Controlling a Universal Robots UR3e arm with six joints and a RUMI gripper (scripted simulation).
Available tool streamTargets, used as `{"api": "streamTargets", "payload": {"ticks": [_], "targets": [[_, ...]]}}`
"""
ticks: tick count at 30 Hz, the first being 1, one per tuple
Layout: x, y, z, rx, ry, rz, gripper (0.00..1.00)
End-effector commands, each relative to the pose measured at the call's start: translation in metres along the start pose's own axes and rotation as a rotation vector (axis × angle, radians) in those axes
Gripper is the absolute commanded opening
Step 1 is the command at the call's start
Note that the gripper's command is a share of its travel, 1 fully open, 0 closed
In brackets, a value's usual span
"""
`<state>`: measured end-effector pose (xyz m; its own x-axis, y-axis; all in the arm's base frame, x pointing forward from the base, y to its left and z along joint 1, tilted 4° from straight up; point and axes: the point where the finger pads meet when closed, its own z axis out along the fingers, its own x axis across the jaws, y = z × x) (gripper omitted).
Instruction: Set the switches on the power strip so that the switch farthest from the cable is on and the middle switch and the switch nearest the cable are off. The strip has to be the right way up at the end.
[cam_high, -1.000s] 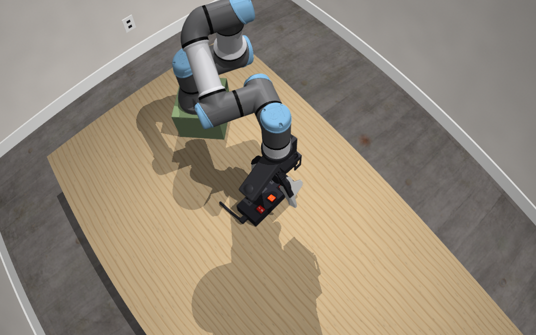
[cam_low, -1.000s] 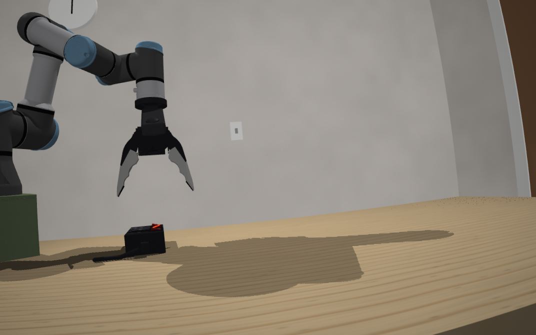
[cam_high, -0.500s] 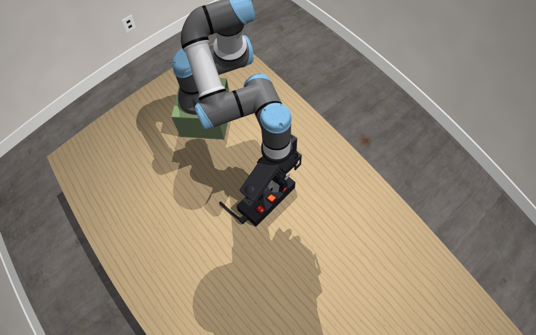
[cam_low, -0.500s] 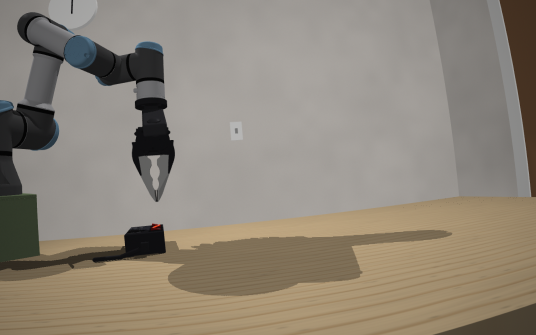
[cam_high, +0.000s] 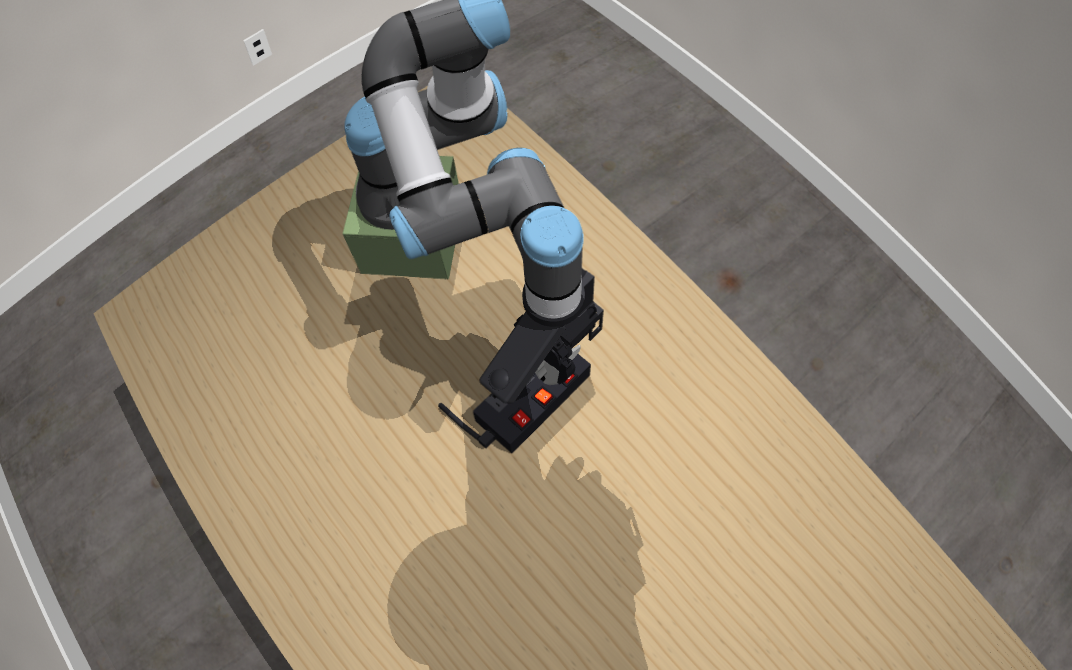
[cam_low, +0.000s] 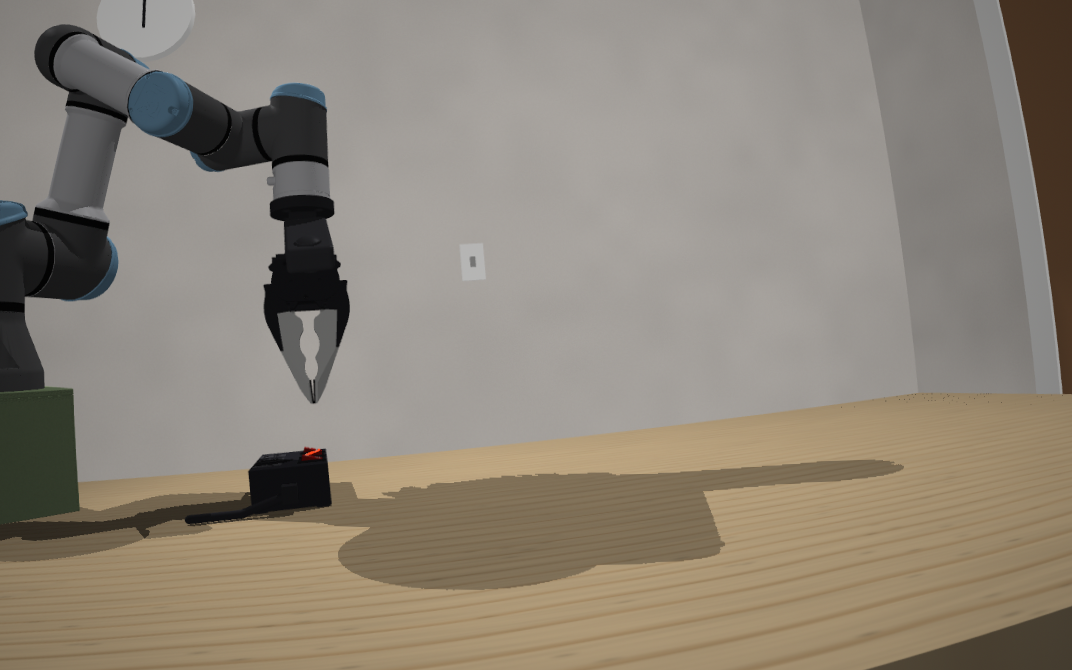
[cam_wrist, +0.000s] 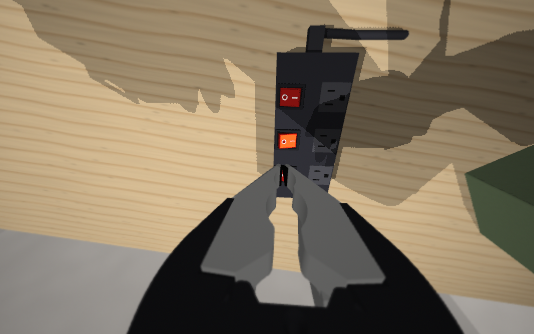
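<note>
The black power strip (cam_high: 534, 400) lies right way up on the wooden table, its short cable (cam_high: 462, 424) at the near-left end. It also shows in the wrist view (cam_wrist: 310, 117) and in the side view (cam_low: 289, 478). The switch nearest the cable (cam_wrist: 290, 97) is dark red. The middle switch (cam_wrist: 287, 141) glows bright orange. The switch farthest from the cable (cam_wrist: 283, 177) is mostly hidden behind my fingertips. My gripper (cam_low: 313, 392) is shut and empty, pointing down, well above the strip's far end. It also shows in the wrist view (cam_wrist: 284, 175).
The arm stands on a green block (cam_high: 399, 237) at the back of the table; it also shows at the right edge of the wrist view (cam_wrist: 505, 200). The arm's shadows fall across the wood around the strip.
</note>
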<state>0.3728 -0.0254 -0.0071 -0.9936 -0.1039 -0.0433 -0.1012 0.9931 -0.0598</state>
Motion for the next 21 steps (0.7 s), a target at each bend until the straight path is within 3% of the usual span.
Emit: {"api": "streamTargets", "payload": {"ticks": [1,21], "targets": [[-0.0008,-0.0004,-0.0008,0.001,-0.003,0.0,0.0],[-0.0008,-0.0005,0.0018,0.001,-0.003,0.0,0.0]]}}
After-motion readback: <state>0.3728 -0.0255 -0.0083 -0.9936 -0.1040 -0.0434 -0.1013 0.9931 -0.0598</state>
